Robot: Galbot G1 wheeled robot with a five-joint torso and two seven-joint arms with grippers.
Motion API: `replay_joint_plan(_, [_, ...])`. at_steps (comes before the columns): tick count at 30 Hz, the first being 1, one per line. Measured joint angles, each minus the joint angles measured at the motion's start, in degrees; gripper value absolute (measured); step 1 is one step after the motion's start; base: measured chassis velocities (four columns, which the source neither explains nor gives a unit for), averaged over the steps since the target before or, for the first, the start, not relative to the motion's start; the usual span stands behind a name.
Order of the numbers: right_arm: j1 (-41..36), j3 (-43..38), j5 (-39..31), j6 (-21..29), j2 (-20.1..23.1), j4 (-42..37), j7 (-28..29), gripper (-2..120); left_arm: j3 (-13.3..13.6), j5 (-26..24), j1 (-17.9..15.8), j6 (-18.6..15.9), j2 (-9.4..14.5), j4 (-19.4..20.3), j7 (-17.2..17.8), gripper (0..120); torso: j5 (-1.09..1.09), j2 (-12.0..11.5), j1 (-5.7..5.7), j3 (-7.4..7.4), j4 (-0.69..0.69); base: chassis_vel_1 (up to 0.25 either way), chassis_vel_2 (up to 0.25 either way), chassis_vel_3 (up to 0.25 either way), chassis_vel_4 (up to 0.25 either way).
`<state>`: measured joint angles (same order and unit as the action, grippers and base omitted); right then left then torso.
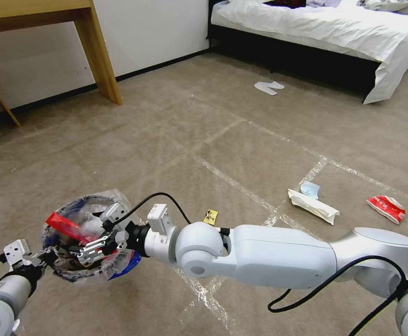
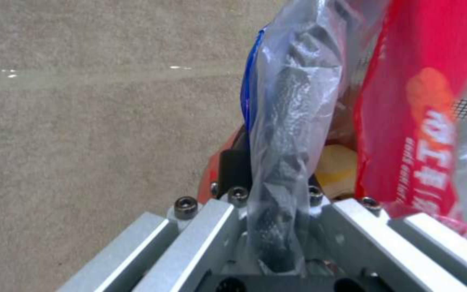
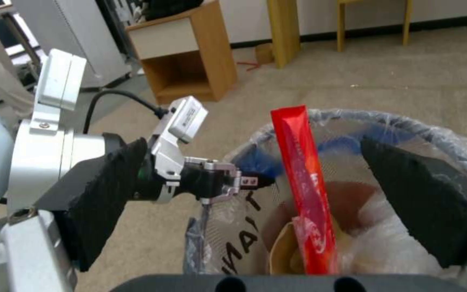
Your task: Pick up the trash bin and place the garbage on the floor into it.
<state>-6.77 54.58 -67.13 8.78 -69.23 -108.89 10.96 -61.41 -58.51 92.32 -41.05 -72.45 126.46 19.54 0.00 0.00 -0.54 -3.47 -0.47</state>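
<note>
My left gripper (image 1: 50,256) is shut on the near rim of the trash bin (image 1: 87,198), a round bin lined with clear plastic. The left wrist view shows the bagged rim (image 2: 290,101) clamped in that left gripper (image 2: 277,190). Over the bin mouth, my right gripper (image 1: 92,235) is open. In the right wrist view a red wrapper strip (image 3: 301,182) stands upright in the bin (image 3: 406,123), touching neither black pad (image 3: 423,194). Brown paper (image 3: 279,253) and clear plastic (image 3: 377,239) lie inside. On the floor lie a yellow wrapper (image 1: 210,216), white packet (image 1: 312,206), blue mask (image 1: 310,189) and red-white packet (image 1: 386,207).
A wooden table leg (image 1: 102,56) stands at the back left, and a bed (image 1: 325,28) with white sheets at the back right. A pair of white slippers (image 1: 269,87) lies before the bed. Tape lines cross the carpet.
</note>
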Motion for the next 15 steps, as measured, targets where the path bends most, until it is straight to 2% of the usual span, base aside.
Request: replay_joint_plan(15, [0.1,0.57,0.72,-0.14,0.06,-0.17,-0.22,100,-0.06,0.45,-0.21,0.13,-0.13,-0.42,-0.12,0,0.0,0.0,0.0,0.0,0.0,0.0,0.0,0.0,0.0])
